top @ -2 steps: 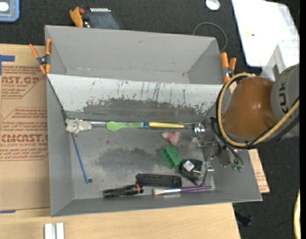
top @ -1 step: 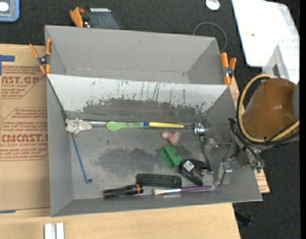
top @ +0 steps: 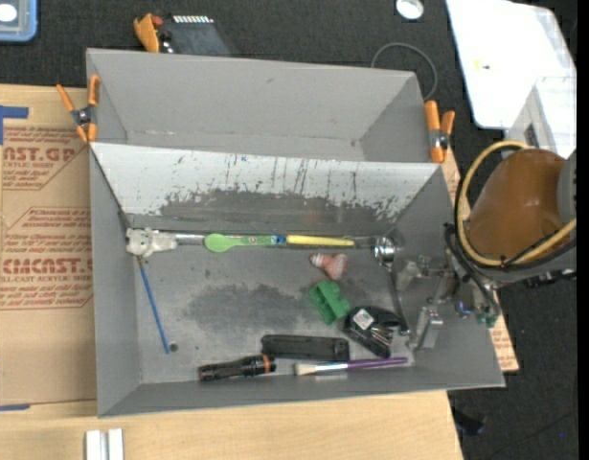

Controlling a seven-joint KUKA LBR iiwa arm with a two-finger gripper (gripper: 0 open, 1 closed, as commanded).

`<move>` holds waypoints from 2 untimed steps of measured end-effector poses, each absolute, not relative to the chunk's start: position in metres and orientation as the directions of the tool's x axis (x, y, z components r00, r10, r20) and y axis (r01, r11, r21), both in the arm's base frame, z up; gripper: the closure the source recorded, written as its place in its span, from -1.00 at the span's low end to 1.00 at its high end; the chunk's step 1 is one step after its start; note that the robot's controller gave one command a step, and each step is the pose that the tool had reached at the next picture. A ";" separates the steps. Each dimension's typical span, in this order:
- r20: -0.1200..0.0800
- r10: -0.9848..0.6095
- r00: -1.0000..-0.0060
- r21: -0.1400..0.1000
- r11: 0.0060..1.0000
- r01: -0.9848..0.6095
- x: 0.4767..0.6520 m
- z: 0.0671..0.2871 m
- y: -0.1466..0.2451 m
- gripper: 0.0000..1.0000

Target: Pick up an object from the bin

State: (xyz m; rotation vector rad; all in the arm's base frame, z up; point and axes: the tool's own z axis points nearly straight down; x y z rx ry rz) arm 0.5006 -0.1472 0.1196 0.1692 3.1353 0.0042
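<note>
My gripper (top: 419, 301) hangs low at the right side of the bin, close to the right wall. Its two metal fingers stand apart, open, with nothing between them. Just left of the lower finger lies a small black device with a white label (top: 370, 325). A green block (top: 329, 302) sits a little further left. A pink lump (top: 328, 264) lies above that. A purple-handled brush (top: 353, 363) rests below the gripper along the front wall.
A long rod with green and yellow parts (top: 265, 242) spans the back of the floor, with a white piece (top: 141, 242) at its left end. Along the front lie a black bar (top: 304, 346) and a black marker (top: 235, 368). A blue stick (top: 152, 300) lies at the left.
</note>
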 end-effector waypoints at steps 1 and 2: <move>0.001 0.199 -0.980 0.001 0.980 0.199 0.497 0.119 -0.129 -1.00; 0.003 0.393 -0.919 0.002 0.919 0.393 0.496 0.076 -0.140 -1.00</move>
